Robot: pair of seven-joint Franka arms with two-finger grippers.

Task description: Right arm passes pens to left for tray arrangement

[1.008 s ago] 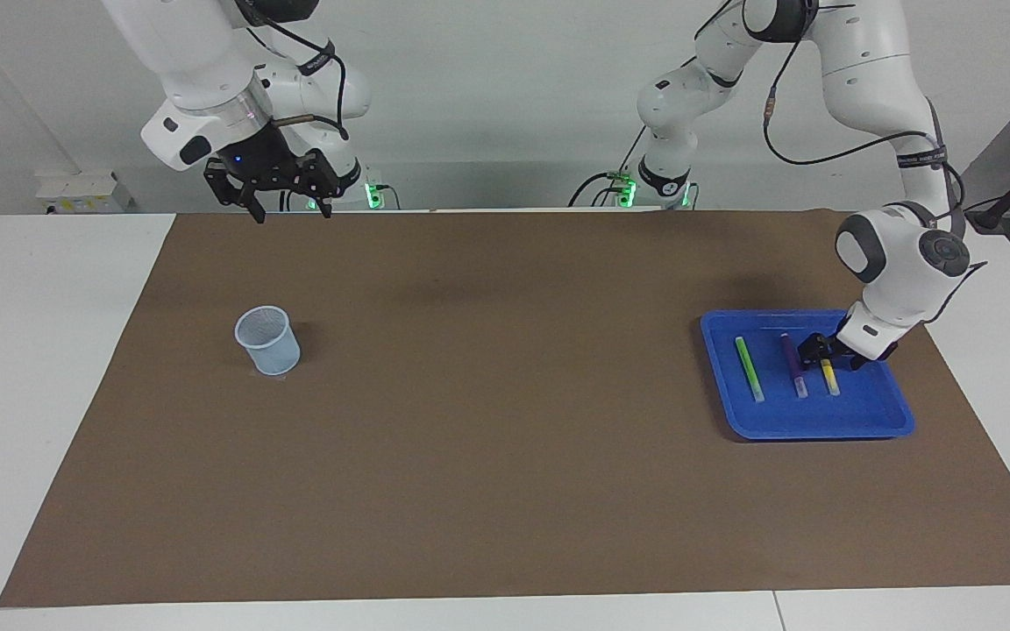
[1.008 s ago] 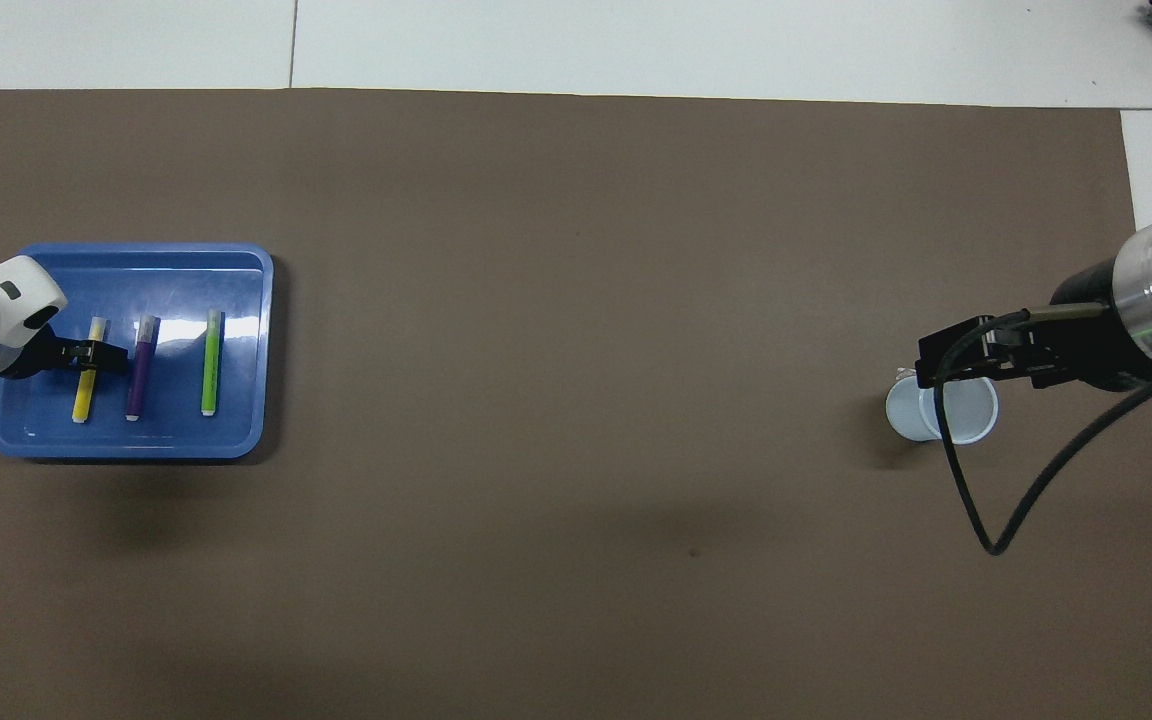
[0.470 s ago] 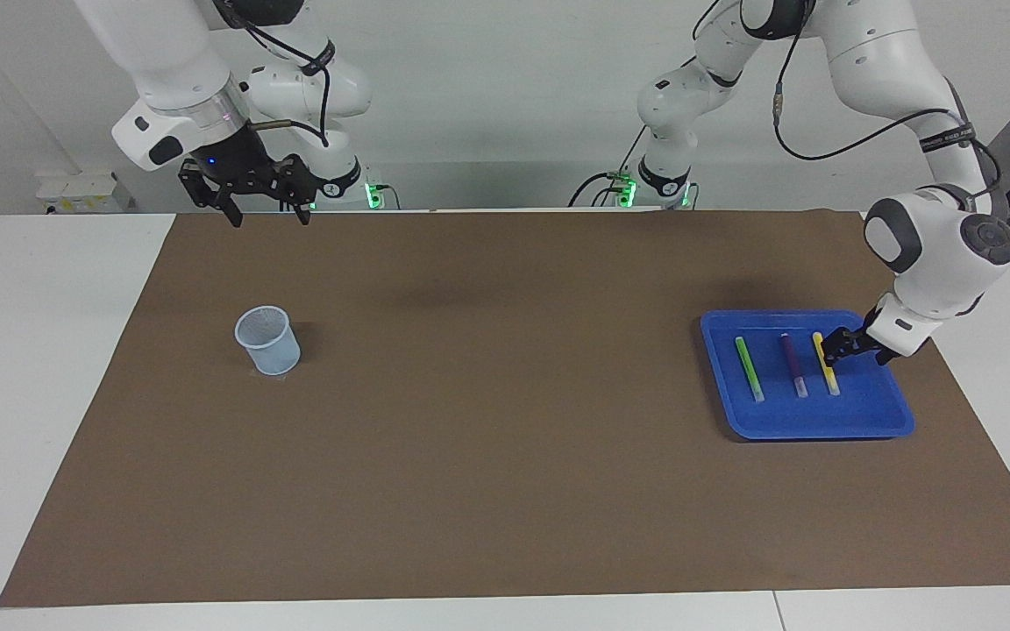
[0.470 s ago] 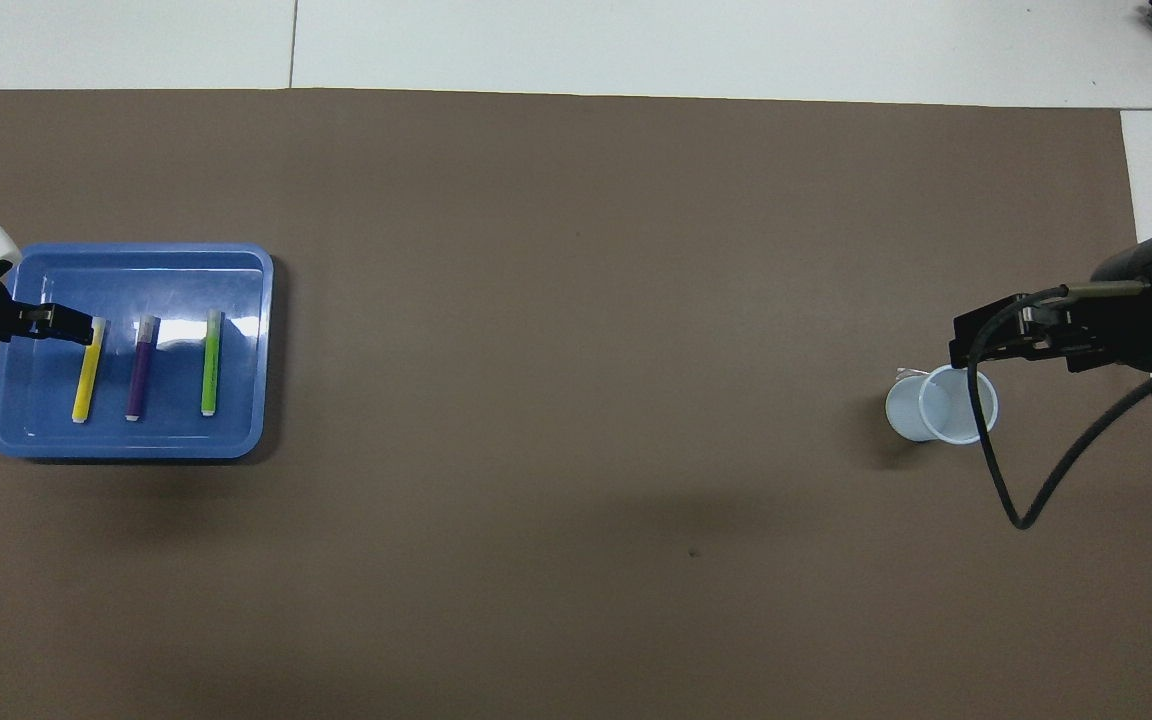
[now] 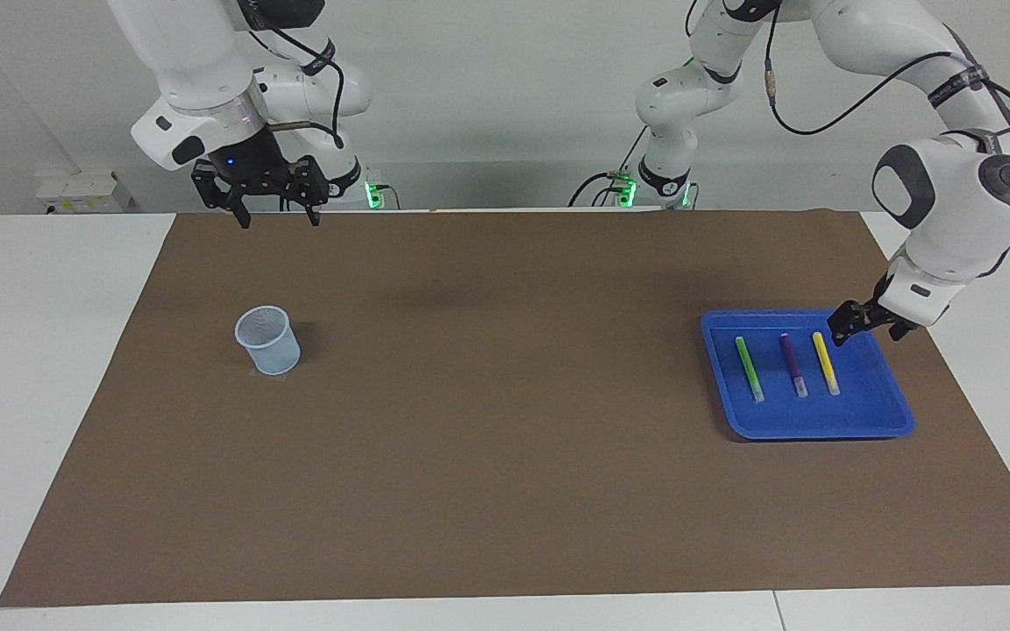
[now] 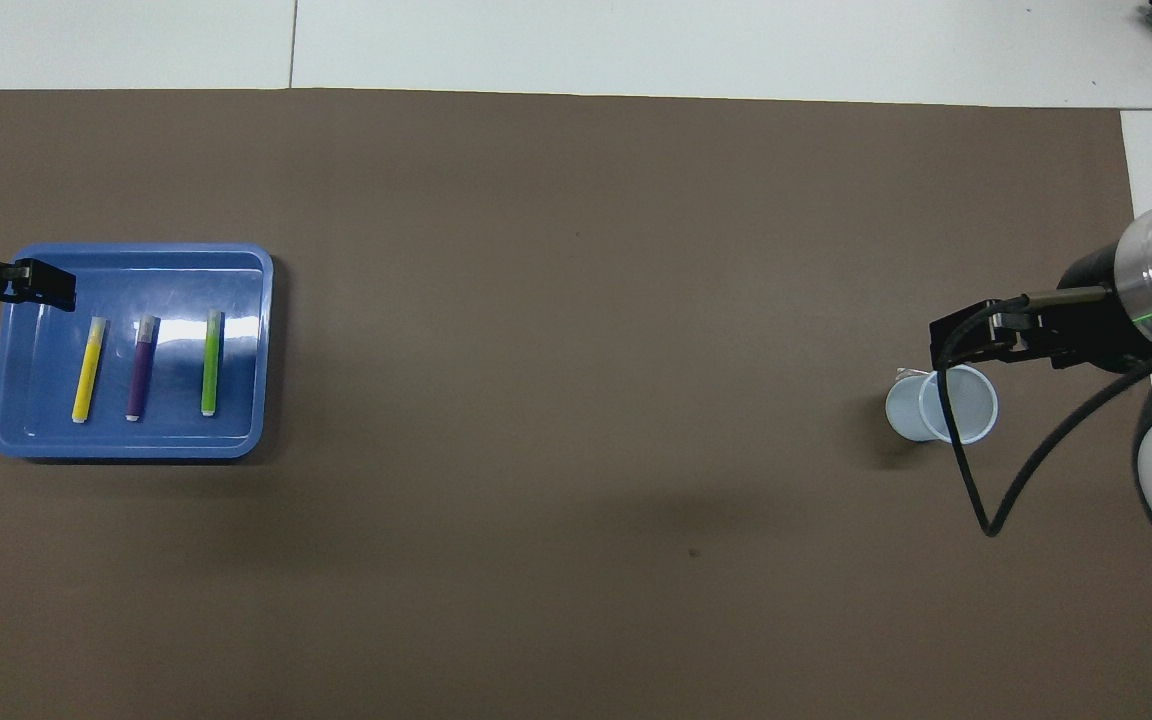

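The blue tray (image 5: 866, 410) lies at the left arm's end of the mat, also in the overhead view (image 6: 236, 300). Three pens lie side by side in it: green (image 5: 748, 368) (image 6: 210, 362), purple (image 5: 793, 364) (image 6: 140, 367) and yellow (image 5: 825, 362) (image 6: 87, 368). My left gripper (image 5: 847, 326) (image 6: 44, 285) is open and empty, up over the tray's corner beside the yellow pen and clear of it. My right gripper (image 5: 277, 210) (image 6: 956, 340) is open and empty, held high over the right arm's end of the mat.
A small translucent pale-blue cup (image 5: 268, 340) (image 6: 941, 405) stands upright on the brown mat (image 5: 505, 394) toward the right arm's end. White table shows around the mat.
My left gripper has drawn up and away from the yellow pen in the tray. My right gripper has shifted slightly while held high.
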